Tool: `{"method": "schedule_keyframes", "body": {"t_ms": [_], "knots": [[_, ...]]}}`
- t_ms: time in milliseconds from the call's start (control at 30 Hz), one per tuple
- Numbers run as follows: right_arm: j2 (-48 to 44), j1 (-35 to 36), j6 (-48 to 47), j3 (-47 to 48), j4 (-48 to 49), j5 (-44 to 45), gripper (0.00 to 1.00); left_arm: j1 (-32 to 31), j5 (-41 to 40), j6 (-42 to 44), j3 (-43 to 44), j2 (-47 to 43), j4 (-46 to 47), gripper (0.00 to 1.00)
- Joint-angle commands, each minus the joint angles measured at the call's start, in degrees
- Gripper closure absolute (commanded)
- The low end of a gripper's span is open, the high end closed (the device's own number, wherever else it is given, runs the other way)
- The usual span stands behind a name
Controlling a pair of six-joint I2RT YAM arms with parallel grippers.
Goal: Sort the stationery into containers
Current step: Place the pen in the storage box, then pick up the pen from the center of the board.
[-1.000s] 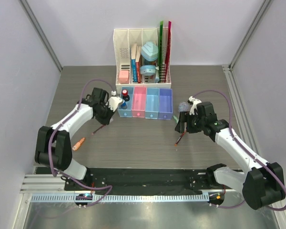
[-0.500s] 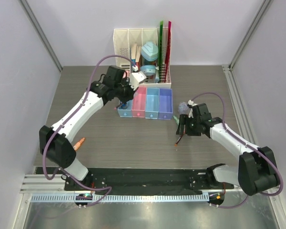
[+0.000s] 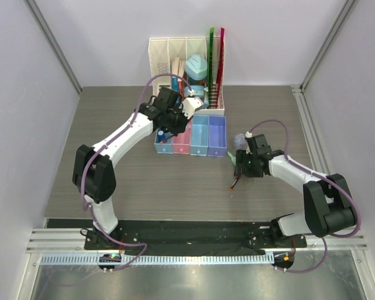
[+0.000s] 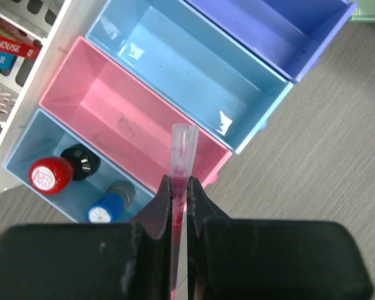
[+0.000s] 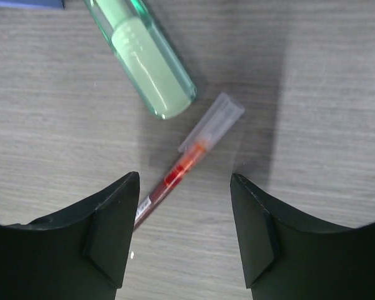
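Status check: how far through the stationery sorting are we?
Done: a red-capped cylinder and a blue-capped cylinder sit in the blue bin. In hand: the left claw is shut on a pen over the pink bin; the right claw hangs open over a second pen on the table. Left: that pen and the green tube beside it.

Two slim robot arms, left arm (image 3: 122,139) and right arm (image 3: 292,170), in white shells with chunky black joint housings. Thin purple cable (image 3: 274,121) looped along each. Matte black, wedge-shaped fingers (image 5: 112,225) on the right gripper (image 5: 184,179), likewise on the left gripper (image 4: 178,182).
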Motion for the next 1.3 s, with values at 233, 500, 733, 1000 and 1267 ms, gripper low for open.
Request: {"method": "schedule_keyframes", "body": {"t_ms": [233,500,733,1000,1267], "knots": [[5.7,1.9,0.0,2.6,4.0,5.5,0.42,0.3,-2.5,-5.3,11.6,9.6,2.8,1.00],[5.9,2.5,-0.2,2.3,4.5,4.8,0.80,1.1,-6.7,-10.9,21.2,17.8,-2.6,1.00],[5.7,2.6,-0.6,2.2,4.7,3.8,0.99,2.0,-9.6,-14.5,25.6,21.0,-6.9,1.00],[3.3,2.6,-1.0,1.9,5.0,5.1,0.99,3.1,-6.8,-19.6,29.8,24.3,-10.4,1.00],[-1.9,2.6,-1.5,1.9,5.0,6.8,0.99,3.2,-3.4,-24.5,32.4,26.7,-12.8,1.00]]}}
